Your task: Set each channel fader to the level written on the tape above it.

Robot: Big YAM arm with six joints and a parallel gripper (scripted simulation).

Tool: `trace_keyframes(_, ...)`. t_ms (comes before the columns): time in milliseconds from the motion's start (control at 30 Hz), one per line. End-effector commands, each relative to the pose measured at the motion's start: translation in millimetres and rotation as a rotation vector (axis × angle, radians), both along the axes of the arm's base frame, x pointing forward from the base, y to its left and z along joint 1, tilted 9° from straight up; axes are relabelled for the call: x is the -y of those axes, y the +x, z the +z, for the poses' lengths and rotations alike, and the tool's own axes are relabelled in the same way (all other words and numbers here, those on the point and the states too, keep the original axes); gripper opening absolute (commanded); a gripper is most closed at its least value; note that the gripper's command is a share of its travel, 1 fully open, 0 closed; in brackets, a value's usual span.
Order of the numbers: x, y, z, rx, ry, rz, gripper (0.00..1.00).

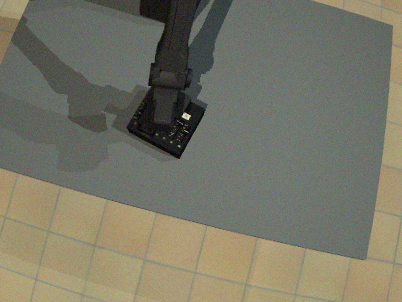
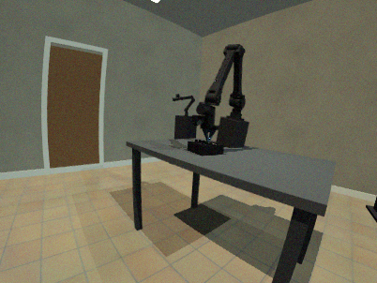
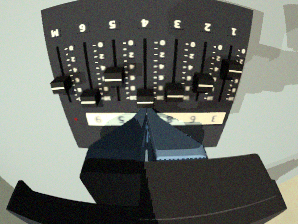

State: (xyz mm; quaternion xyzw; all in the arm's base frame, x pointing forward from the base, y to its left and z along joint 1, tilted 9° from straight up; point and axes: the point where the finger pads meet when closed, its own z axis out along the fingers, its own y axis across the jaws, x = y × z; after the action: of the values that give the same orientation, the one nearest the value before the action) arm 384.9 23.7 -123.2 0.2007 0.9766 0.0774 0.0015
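1. The gripper (image 3: 145, 119) is closed with nothing between its fingers, which meet in a point right at the cap of fader 4 (image 3: 145, 100), the middle one on the desk (image 3: 67, 23).
2. The job looks like a push with the closed tip: keep it centred on that cap and move slowly along the slot, so the neighbours just to either side stay put.
3. Stop once the cap's line sits on its mark; the tape (image 3: 100, 119) just under the tip is too blurred to read.
4. Press lightly, so the desk does not slide or tip on the table (image 1: 300, 125).
5. The arm (image 2: 224, 70) reaches down steeply, wrist directly over the desk.
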Motion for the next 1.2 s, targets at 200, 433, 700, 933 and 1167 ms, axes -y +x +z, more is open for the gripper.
trace_keyframes(200, 6.1, 23.6, 6.3, 0.034, -0.003, -0.006, 0.00)
trace_keyframes(433, 6.7, 23.4, 5.7, 0.032, -0.002, -0.007, 0.00)
trace_keyframes(700, 5.9, 24.8, 6.6, 0.037, -0.003, -0.005, 0.00)
trace_keyframes(933, 5.9, 24.8, 6.6, 0.037, -0.003, -0.005, 0.00)
trace_keyframes(1167, 5.9, 24.8, 6.6, 0.037, -0.003, -0.005, 0.00)
